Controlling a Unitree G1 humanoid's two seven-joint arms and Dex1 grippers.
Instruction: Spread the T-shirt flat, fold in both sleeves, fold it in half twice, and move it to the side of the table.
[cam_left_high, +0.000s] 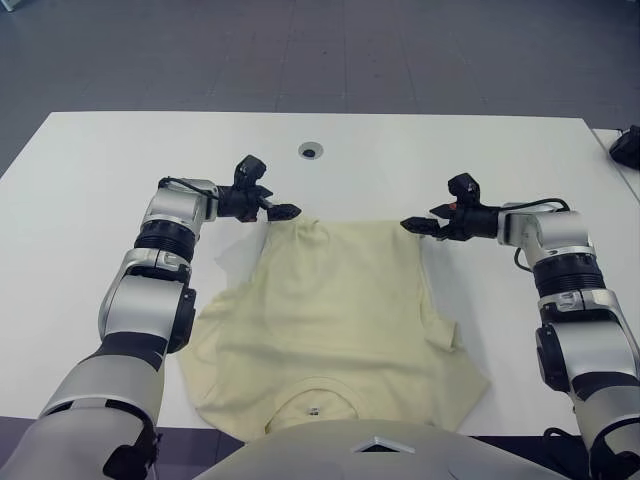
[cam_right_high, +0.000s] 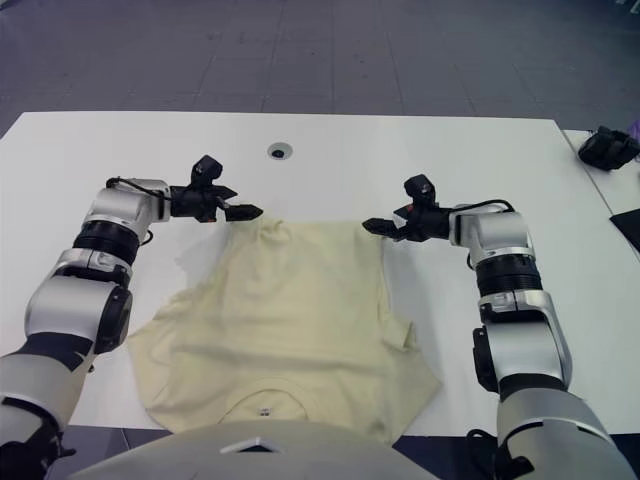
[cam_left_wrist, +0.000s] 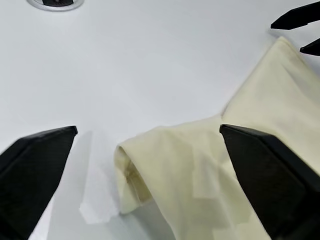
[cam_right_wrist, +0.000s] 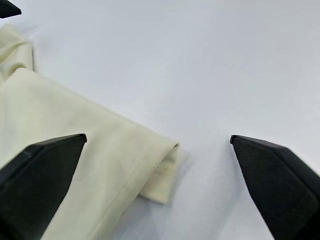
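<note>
The cream T-shirt lay in the lower centre of the frame on the white table, with its collar toward the bottom edge. The left gripper and the right gripper stood at its two upper hem corners, fingers wide apart, holding nothing. The cloth seemed light, soft and limp; those folded-over corners looked best to pinch.

No readable text, labels, numbers or signs on any surface

Silver-grey arms, black ribbed joints, thin black cables — left hand and right hand black, pointed.
</note>
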